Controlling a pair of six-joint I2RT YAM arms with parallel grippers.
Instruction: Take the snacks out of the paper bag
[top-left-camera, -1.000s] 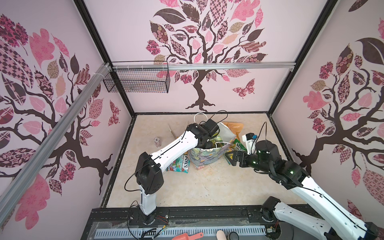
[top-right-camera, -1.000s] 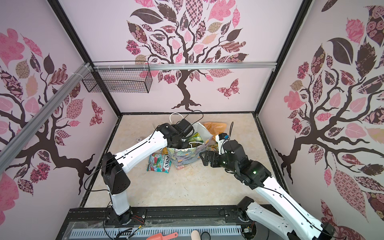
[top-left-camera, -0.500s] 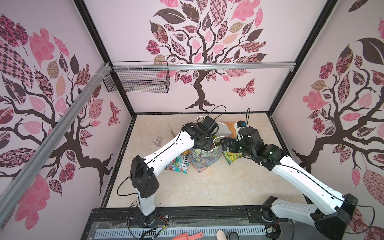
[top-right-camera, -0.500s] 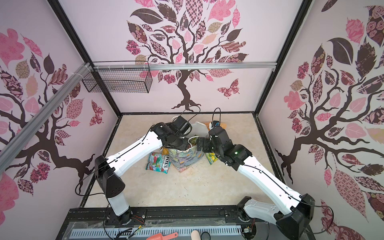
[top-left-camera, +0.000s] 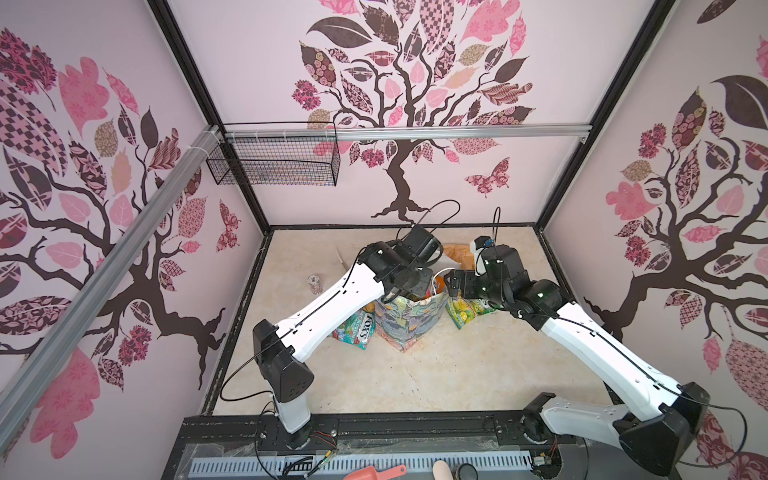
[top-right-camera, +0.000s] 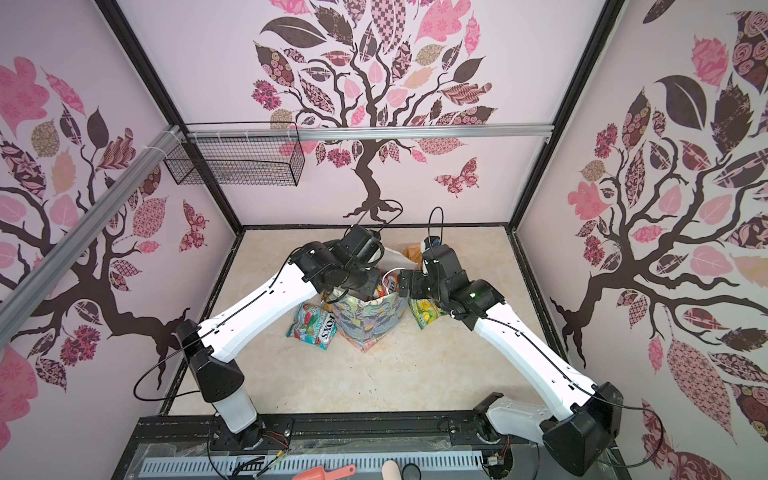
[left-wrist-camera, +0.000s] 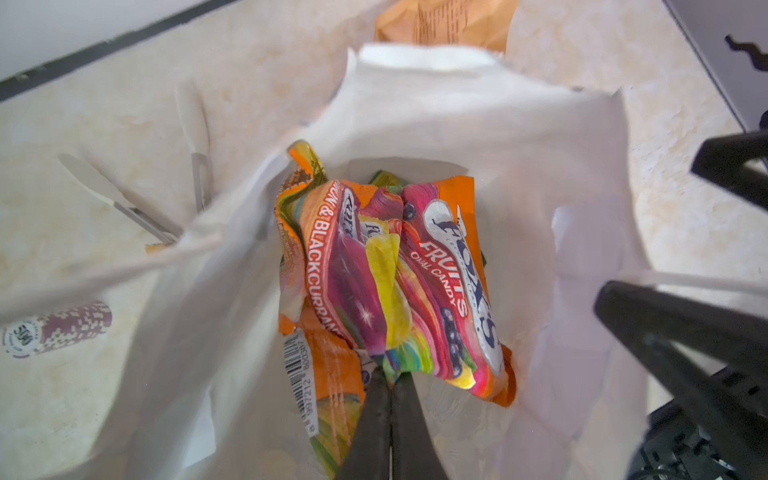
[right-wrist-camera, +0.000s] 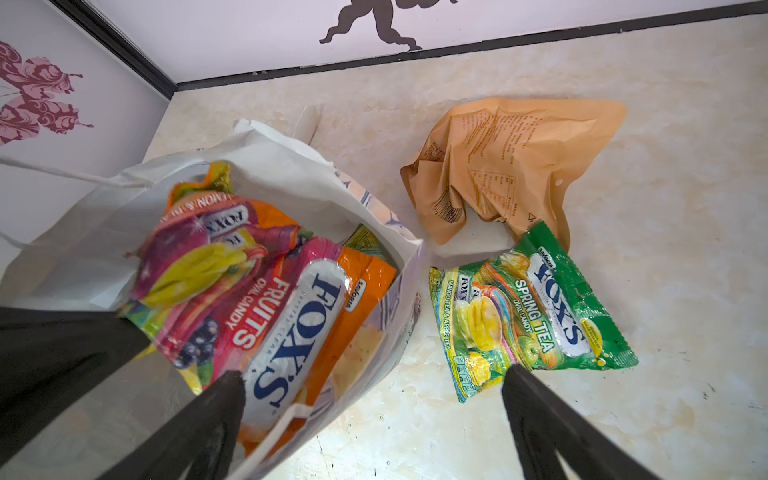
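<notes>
One orange pouch (left-wrist-camera: 415, 270) sits inside paper bag (left-wrist-camera: 457, 124); left gripper (left-wrist-camera: 390, 372) clamped shut on its thin edge, may slip. Right gripper (right-wrist-camera: 374, 376) gapes empty astride bag wall, could tip it.

This is a robotics lab test cell, not a lived-in room. The boxed enclosure is built from black frame posts (top-left-camera: 183, 62) and aluminium rails (top-left-camera: 457, 132). Its panel walls (top-left-camera: 257, 75) are papered with the same tree decal (top-left-camera: 399, 178) on every side. Two white-and-black robot arms, the left arm (top-left-camera: 332, 303) and the right arm (top-left-camera: 602, 349), are mounted on a black base rail (top-left-camera: 395, 428) along the front of a beige stone-look counter (top-left-camera: 457, 365). A slotted cable duct (top-left-camera: 374, 465) runs below it. A wire basket (top-left-camera: 274, 166) hangs from the rail in a corner.
</notes>
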